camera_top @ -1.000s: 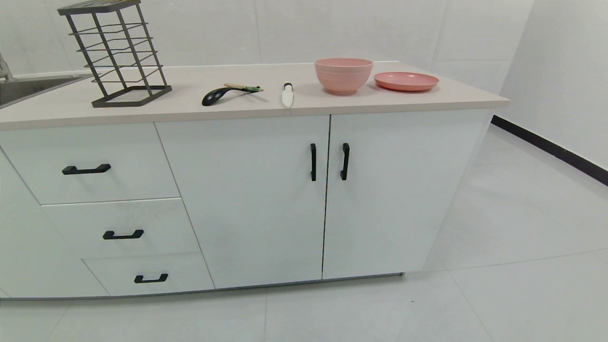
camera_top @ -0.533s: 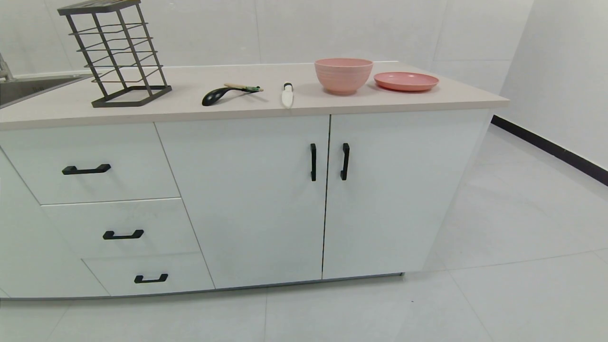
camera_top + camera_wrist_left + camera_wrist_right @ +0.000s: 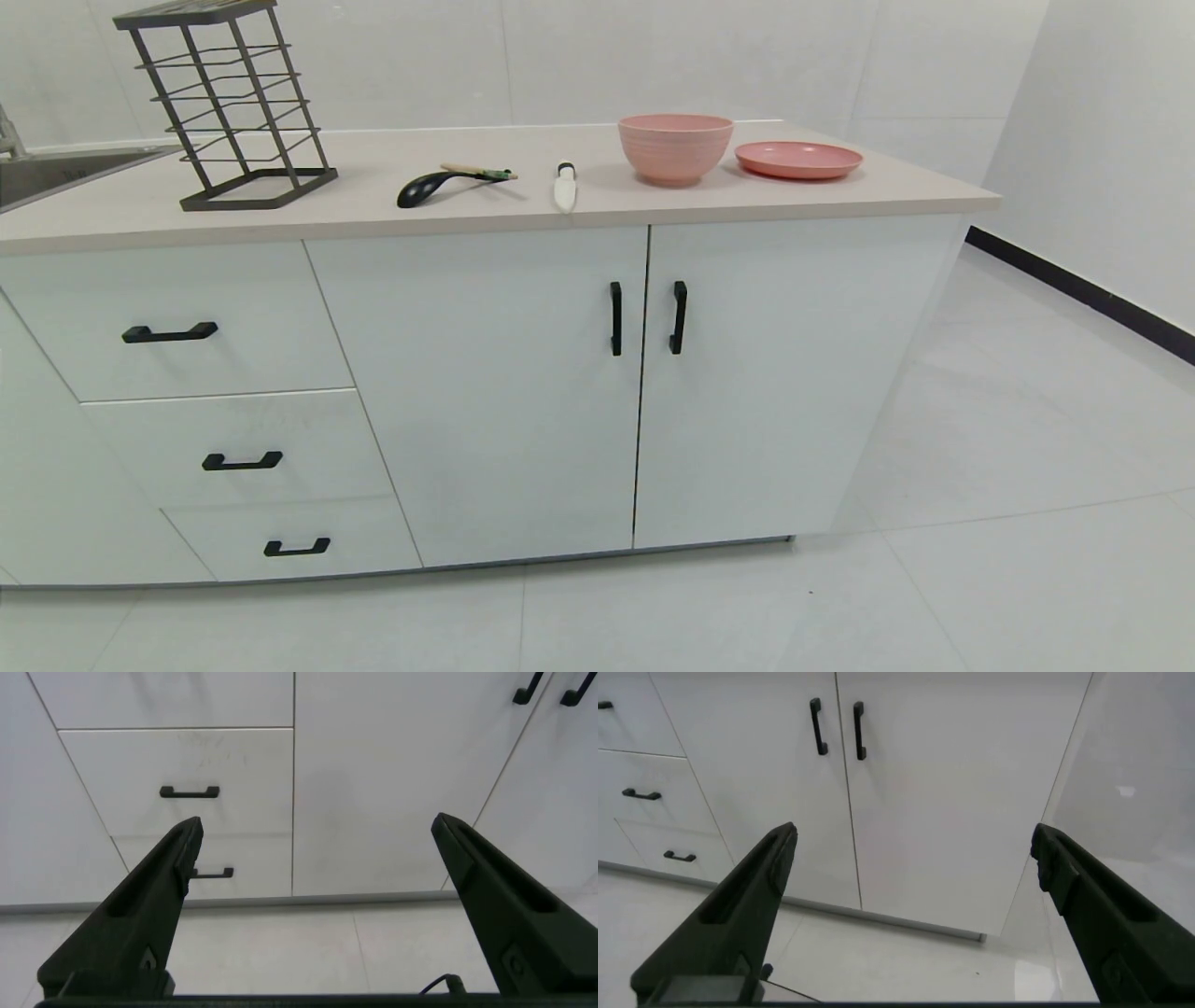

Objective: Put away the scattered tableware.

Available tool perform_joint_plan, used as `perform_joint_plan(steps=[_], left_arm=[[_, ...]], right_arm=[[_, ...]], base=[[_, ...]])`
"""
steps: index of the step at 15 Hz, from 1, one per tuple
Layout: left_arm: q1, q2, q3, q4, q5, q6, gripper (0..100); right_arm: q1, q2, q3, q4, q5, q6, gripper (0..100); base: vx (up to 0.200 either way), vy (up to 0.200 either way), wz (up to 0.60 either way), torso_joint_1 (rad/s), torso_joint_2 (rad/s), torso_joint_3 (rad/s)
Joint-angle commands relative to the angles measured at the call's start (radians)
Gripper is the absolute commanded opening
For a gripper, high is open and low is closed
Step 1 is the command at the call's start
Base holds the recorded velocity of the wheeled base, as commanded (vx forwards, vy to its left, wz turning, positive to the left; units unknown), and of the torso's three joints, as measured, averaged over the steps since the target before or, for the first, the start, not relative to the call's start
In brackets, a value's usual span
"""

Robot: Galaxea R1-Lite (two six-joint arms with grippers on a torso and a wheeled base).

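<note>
Countertop [image 3: 373,213]: wire rack [image 3: 233,112] far left; pink bowl [image 3: 675,147] beside pink plate [image 3: 798,159], right; black spoon [image 3: 420,189], white knife [image 3: 565,189] mid. L gripper [image 3: 316,821], R gripper [image 3: 913,831] spread wide, empty, above counter height, back from cabinet fronts [image 3: 504,392]. Risk: knife near front edge, sloppy reach could knock it off.

Head view looks down on the cabinet [image 3: 485,392]; both wrist views face its front, lower.
</note>
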Motion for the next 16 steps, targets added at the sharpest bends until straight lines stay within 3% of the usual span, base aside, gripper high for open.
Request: perform_joint_plan(steps=[1,6,11,14,16], left_arm=[[0.000,0.001,0.000,-0.001,0.000,-0.001,100],[0.000,0.001,0.000,-0.001,0.000,-0.004,100],[0.000,0.001,0.000,-0.001,0.000,-0.002,100],[0.000,0.001,0.000,-0.001,0.000,-0.001,100],[0.000,0.001,0.000,-0.001,0.000,0.001,100]], right_arm=[[0.000,0.084,-0.017,0.002,-0.001,0.000,100],[0.017,0.201,-0.026,-0.033,0.042,0.001,100],[0.022,0.366,-0.153,-0.101,0.045,-0.003,100],[0.052,0.469,-0.186,-0.108,0.060,-0.060,100],[0.054,0.629,-0.212,-0.205,0.063,-0.140,100]], base=[[0.000,0.000,0.00,0.000,0.00,0.000],[0.000,0.000,0.00,0.000,0.00,0.000],[0.000,0.000,0.00,0.000,0.00,0.000],[0.000,0.000,0.00,0.000,0.00,0.000],[0.000,0.000,0.00,0.000,0.00,0.000]])
